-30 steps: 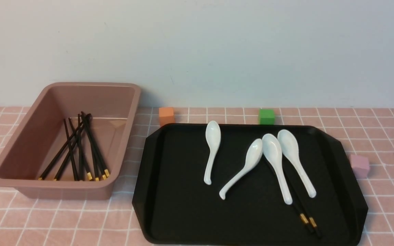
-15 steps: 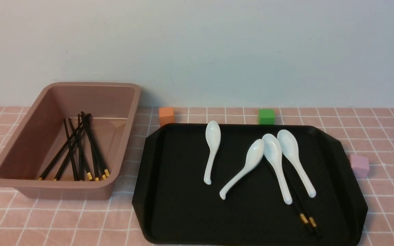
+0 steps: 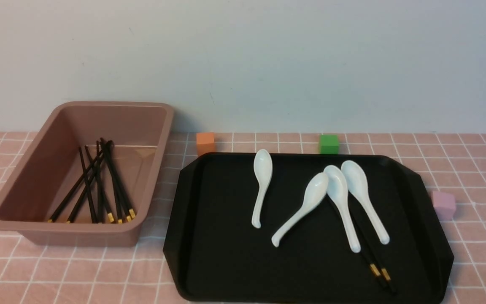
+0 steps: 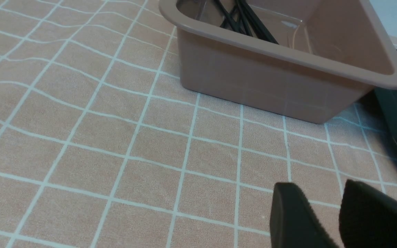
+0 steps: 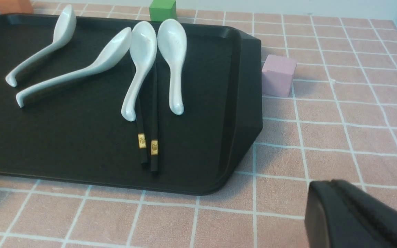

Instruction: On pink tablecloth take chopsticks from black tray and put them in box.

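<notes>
On the pink tablecloth (image 3: 78, 274) stands the black tray (image 3: 226, 253) with two chopsticks (image 3: 373, 264) on its right side, their thin ends running under a white spoon (image 3: 342, 207). The right wrist view shows the same chopsticks (image 5: 154, 137) with their gold bands towards the tray's near edge. The box (image 3: 74, 231) at the left holds several chopsticks (image 3: 99, 185). Neither gripper shows in the front view. My left gripper (image 4: 317, 187) is open and empty over the cloth, near the box (image 4: 253, 75). My right gripper (image 5: 333, 183) is shut and empty over the cloth, off the tray's (image 5: 64, 137) right corner.
Several white spoons (image 3: 262, 185) lie across the tray. An orange cube (image 3: 205, 142) and a green cube (image 3: 328, 143) sit behind the tray. A pale pink cube (image 3: 443, 204) sits just off its right edge. A pale wall closes the back.
The dark gripper seen at the right edge of the front view a second ago has moved out of that view. One spoon near the tray's middle has shifted slightly.
</notes>
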Robot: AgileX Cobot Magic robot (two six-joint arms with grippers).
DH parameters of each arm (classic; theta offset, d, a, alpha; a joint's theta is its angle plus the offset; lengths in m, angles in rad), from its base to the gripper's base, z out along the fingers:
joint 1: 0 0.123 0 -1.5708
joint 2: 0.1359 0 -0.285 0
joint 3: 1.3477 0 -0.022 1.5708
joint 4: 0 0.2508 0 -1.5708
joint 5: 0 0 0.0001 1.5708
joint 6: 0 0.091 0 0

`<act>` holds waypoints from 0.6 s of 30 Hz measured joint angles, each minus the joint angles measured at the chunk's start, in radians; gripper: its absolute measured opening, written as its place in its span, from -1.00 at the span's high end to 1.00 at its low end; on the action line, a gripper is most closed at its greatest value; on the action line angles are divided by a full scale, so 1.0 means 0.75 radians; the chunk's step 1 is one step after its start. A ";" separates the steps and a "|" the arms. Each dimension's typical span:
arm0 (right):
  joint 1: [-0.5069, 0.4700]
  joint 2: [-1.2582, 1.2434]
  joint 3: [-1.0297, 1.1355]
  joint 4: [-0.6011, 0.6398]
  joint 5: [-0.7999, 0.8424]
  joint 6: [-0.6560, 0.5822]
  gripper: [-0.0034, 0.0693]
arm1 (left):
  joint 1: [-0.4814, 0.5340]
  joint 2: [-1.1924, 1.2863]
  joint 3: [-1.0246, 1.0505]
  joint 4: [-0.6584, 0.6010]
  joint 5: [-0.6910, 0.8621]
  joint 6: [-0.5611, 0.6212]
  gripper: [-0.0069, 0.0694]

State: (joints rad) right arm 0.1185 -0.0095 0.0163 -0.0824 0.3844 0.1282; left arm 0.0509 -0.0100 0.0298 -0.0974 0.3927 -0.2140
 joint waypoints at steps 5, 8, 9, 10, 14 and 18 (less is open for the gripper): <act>0.000 0.000 0.000 0.000 0.000 0.000 0.94 | 0.000 0.000 0.000 0.000 0.000 0.000 0.20; 0.000 0.000 0.000 0.000 0.001 0.000 0.94 | 0.000 0.000 0.000 0.000 0.000 0.000 0.19; 0.000 0.000 0.000 0.001 0.001 0.000 0.93 | 0.000 0.000 0.000 0.000 0.000 0.000 0.19; 0.000 0.000 0.000 0.001 0.001 0.000 0.93 | 0.000 0.000 0.000 0.000 0.000 0.000 0.19; 0.000 0.000 0.000 0.001 0.002 0.000 0.93 | 0.000 0.000 0.000 0.000 0.000 0.000 0.19; 0.000 0.000 -0.001 0.001 0.002 0.000 0.92 | 0.000 0.000 0.000 0.000 0.000 0.000 0.19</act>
State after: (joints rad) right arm 0.1185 -0.0095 0.0152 -0.0816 0.3858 0.1282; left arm 0.0509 -0.0100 0.0298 -0.0974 0.3927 -0.2140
